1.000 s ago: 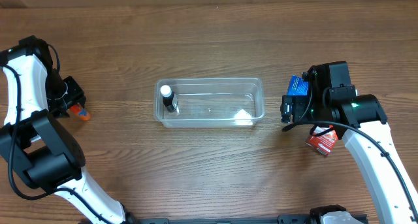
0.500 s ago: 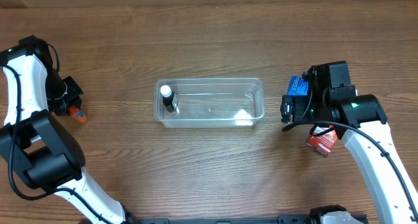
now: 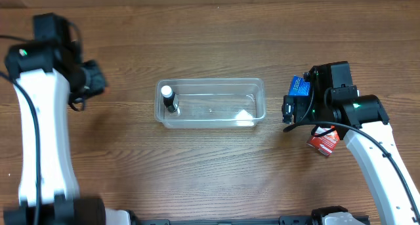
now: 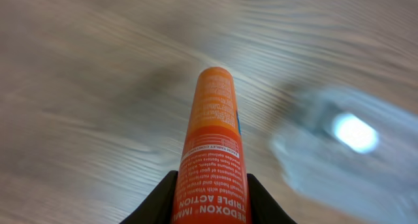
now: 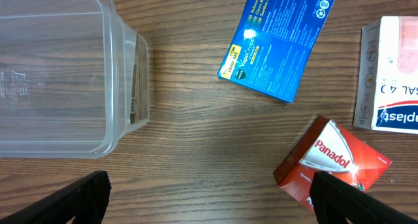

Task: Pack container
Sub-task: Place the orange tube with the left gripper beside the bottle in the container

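The clear plastic container (image 3: pixel 210 103) stands mid-table with a small white-capped dark bottle (image 3: pixel 169 99) upright at its left end. Its corner shows in the right wrist view (image 5: pixel 62 74), and it is a blur in the left wrist view (image 4: pixel 339 152). My left gripper (image 3: pixel 92 81) is shut on an orange tube (image 4: pixel 212 145), held above the table left of the container. My right gripper (image 5: pixel 209 191) is open and empty over bare wood, right of the container, between it and a red Panadol box (image 5: pixel 332 162).
A blue box (image 5: pixel 275 41) and a white plaster box (image 5: pixel 392 74) lie right of the container, near the Panadol box (image 3: pixel 323 141). The blue box also shows overhead (image 3: pixel 299 86), partly under my right arm.
My left arm has lifted the orange tube off the table at the far left and swung up and right toward the container. The right arm has not moved.
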